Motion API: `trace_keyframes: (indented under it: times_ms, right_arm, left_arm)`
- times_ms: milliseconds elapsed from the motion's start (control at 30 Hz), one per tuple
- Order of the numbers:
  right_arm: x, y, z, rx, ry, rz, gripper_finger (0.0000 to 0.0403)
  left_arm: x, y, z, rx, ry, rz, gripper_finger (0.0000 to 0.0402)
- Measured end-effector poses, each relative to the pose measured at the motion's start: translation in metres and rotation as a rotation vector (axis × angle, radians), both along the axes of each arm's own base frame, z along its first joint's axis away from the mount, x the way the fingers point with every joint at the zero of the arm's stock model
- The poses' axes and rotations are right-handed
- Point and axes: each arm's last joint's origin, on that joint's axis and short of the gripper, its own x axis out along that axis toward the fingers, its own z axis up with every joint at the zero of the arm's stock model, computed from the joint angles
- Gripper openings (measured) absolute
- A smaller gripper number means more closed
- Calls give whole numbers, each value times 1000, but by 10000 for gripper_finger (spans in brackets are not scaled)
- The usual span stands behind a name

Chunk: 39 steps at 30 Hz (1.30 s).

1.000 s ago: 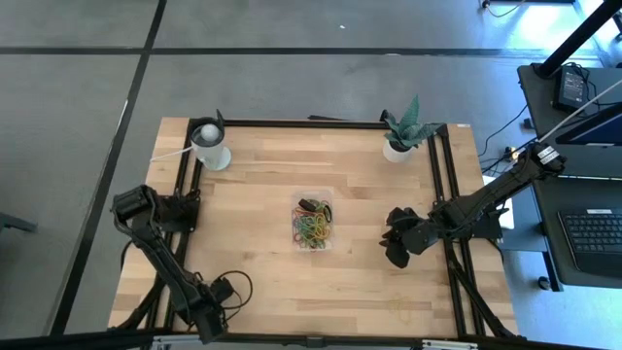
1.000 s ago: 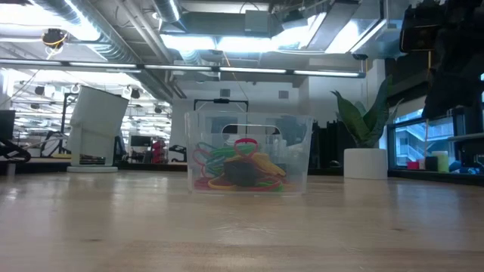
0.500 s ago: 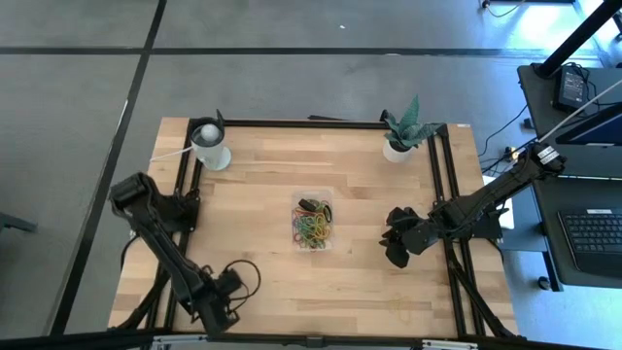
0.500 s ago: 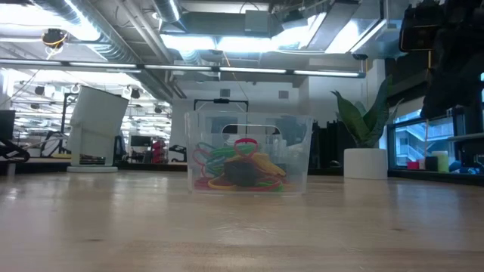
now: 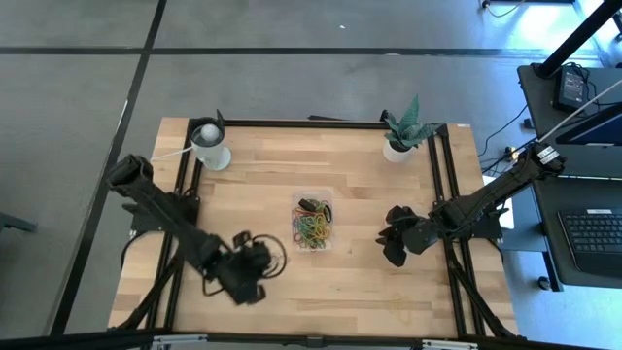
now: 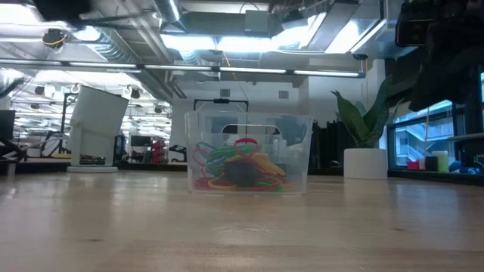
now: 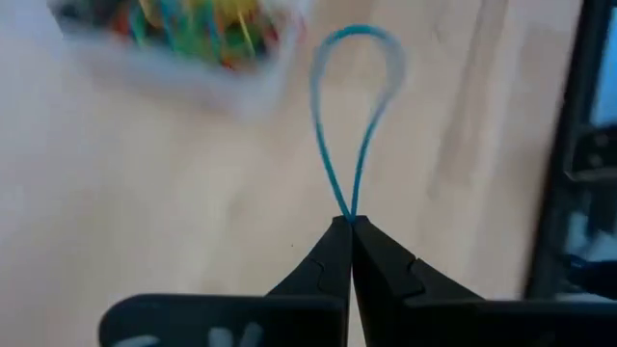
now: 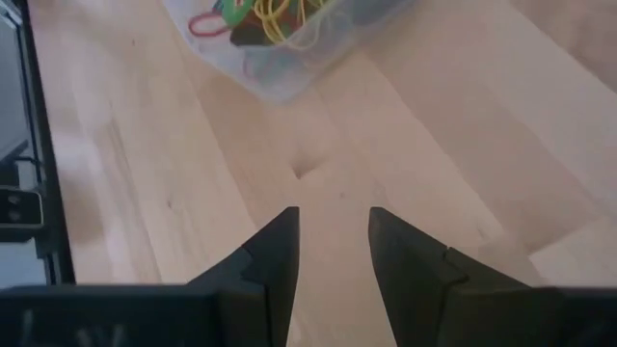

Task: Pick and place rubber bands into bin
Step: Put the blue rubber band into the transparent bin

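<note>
Two matte-black jointed arms of chunky segments, the left end effector point(image 5: 255, 276) trailing a looped black cable, the right end effector point(image 5: 394, 236) blocky; each ends in two tapered, stepped black fingers point(image 8: 272, 260).

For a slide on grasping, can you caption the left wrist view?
Left gripper shut on a blue rubber band, its loop standing out ahead, with the bin of rubber bands beyond.

A clear, low-walled bin point(image 5: 312, 222) sits upright near the middle of the table, holding a tangled heap of rubber bands point(image 6: 240, 170) in green, yellow, red, orange and dark colours. One thin blue rubber band point(image 7: 352, 106) hangs as a narrow, stretched loop, pinched at one end, near the bin.
</note>
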Motion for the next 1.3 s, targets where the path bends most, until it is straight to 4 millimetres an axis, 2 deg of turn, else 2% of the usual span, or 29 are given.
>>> trace_keyframes:
  times_ms: [300, 500, 667, 833, 1033, 1133, 1300]
  right_arm:
    - [2, 0, 1, 10, -21, -18, 130]
    - [3, 0, 3, 83, -41, -87, 130]
    - [3, 0, 3, 141, -41, -149, 130]
    - [4, 1, 3, 190, -52, -191, 130]
    - [8, 2, 5, 207, -101, -223, 130]
    - [10, 2, 6, 197, -131, -241, 130]
    - [10, 2, 5, 181, -132, -252, 130]
  left_arm:
    - [57, 81, 32, 198, -78, -123, 2]
    - [86, 129, 39, 211, -177, -252, 2]
    - [98, 154, 37, 200, -208, -334, 2]
    - [107, 164, 11, 216, -82, -400, 2]
    - [122, 164, -36, 175, 85, -386, 2]
    - [123, 164, -57, 158, 192, -380, 2]
    - [126, 165, -75, 140, 252, -384, 17]
